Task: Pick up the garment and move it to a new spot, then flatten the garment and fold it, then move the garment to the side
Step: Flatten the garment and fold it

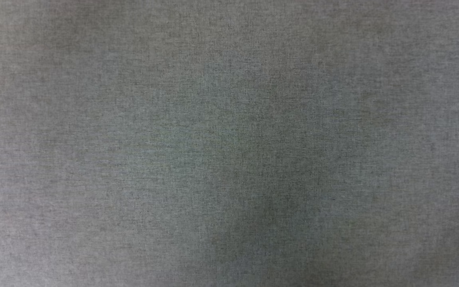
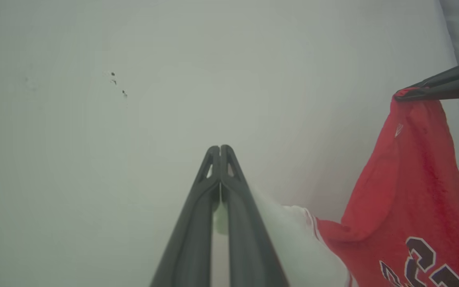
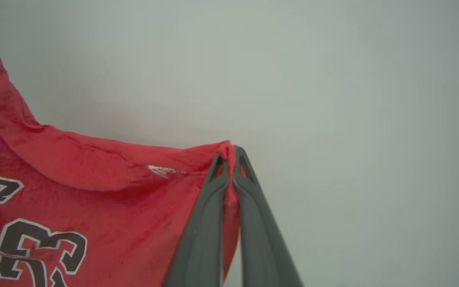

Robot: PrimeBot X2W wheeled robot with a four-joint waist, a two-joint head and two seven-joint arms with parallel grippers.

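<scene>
The right end effector (image 3: 232, 153) pinches an edge of the garment (image 3: 74, 191), which hangs toward the left end effector (image 2: 220, 149), closed tight on the white sleeve.

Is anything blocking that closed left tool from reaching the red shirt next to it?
Nothing visible does. The garment hangs from the shut left tool by its white sleeve. The right tool pinches its red edge.
</scene>
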